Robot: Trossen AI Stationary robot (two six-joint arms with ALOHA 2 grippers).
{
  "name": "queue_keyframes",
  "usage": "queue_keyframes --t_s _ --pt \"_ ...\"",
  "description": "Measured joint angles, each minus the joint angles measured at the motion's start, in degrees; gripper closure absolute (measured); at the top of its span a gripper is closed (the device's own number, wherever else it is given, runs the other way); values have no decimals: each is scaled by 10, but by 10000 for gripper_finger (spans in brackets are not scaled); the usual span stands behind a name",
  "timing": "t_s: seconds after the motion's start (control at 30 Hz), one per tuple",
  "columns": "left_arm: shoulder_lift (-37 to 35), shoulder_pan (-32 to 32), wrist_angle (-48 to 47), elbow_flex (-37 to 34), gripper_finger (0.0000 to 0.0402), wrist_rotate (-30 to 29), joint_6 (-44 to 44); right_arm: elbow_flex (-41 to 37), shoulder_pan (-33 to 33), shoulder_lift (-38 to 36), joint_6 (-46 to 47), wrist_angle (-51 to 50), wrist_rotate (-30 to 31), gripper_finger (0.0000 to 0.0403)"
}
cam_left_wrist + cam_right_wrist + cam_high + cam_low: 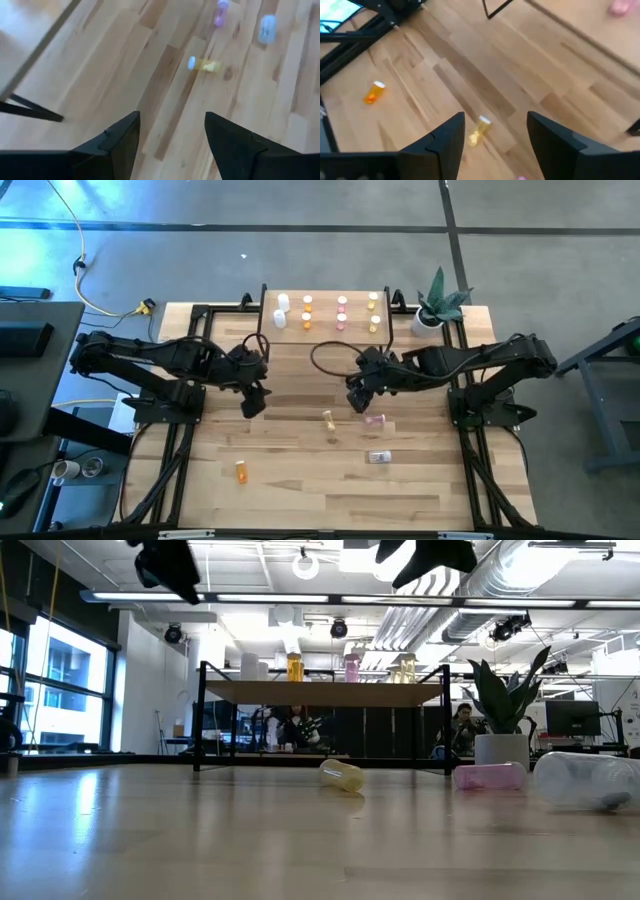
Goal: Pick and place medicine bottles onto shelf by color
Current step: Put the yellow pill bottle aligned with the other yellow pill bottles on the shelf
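The shelf (325, 332) stands at the table's far edge, with white, orange, pink and yellow medicine bottles upright on its top in pairs. Lying on their sides on the table are a yellow bottle (328, 420), a pink one (375, 420), a clear one (379, 457) and an orange one (241, 470). My left gripper (172, 135) hangs open above the table, left of the yellow bottle (204, 65). My right gripper (495, 135) hangs open above the table, just beyond the yellow bottle (477, 131). Both hold nothing.
A potted plant (437, 308) stands at the shelf's right end. A dark cable loop (330, 355) sticks out from my right arm. In the low view both grippers (170, 565) (430, 555) hang high above the tabletop. Black frame rails (175, 470) run along the table's sides.
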Motion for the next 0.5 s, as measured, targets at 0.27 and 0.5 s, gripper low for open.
queue_keyframes --t_s 0.27,0.5 --pt "2 0 -4 -1 179 20 -104 19 -39 1 -27 -16 -71 194" --pt "2 0 -20 -1 179 50 -129 19 -37 56 -1 -15 -95 194"
